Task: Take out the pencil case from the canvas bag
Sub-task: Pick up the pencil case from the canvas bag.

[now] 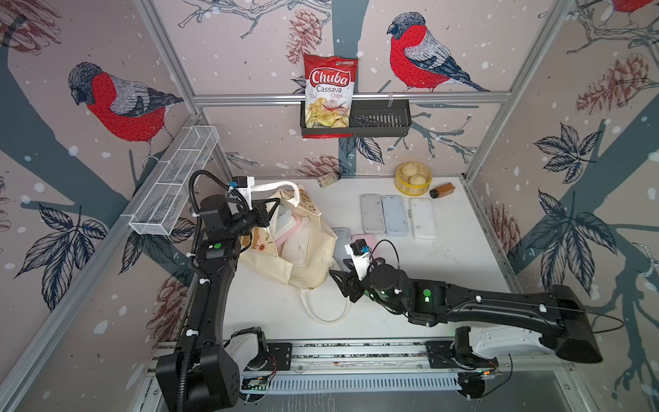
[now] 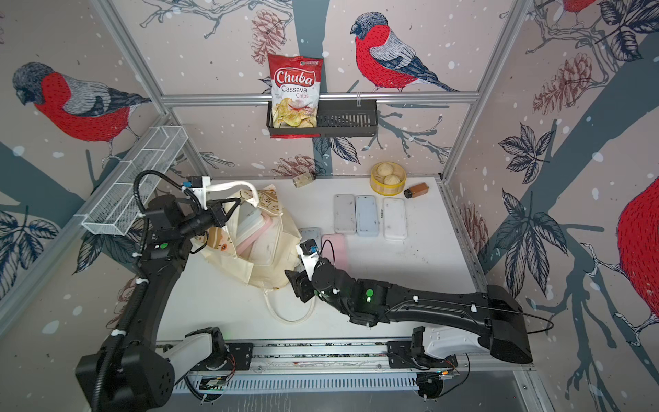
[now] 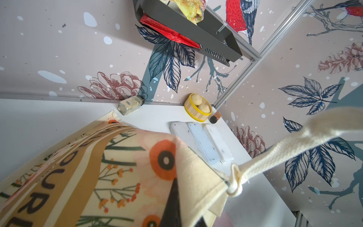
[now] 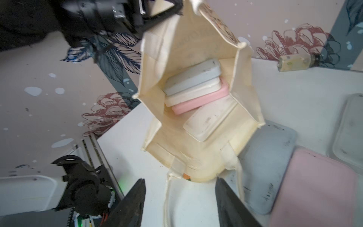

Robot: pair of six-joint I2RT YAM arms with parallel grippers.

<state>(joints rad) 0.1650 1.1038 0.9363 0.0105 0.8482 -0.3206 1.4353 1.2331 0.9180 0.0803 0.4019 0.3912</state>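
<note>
Holding open cream floral canvas bag [image 1: 306, 257] via left gripper [image 1: 278, 203] pinch on rim; likely next, sending spread, empty right gripper [image 4: 180, 179] inside for nearest cream rectangular pencil case [image 4: 208, 121].

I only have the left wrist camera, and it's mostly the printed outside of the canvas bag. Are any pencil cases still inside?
Observer: Yes. The right wrist view looks into the canvas bag: a pale grey case, a cream case and a pink case overlapping, with a second cream case beside them.
Operator: Where's the right gripper?
Observer: Open and empty, just outside the bag's rim.
Operator: I see three cases in a row. Any more out?
Observer: Two: a darker grey case and a pale pink case lie flat beside the bag.
</note>
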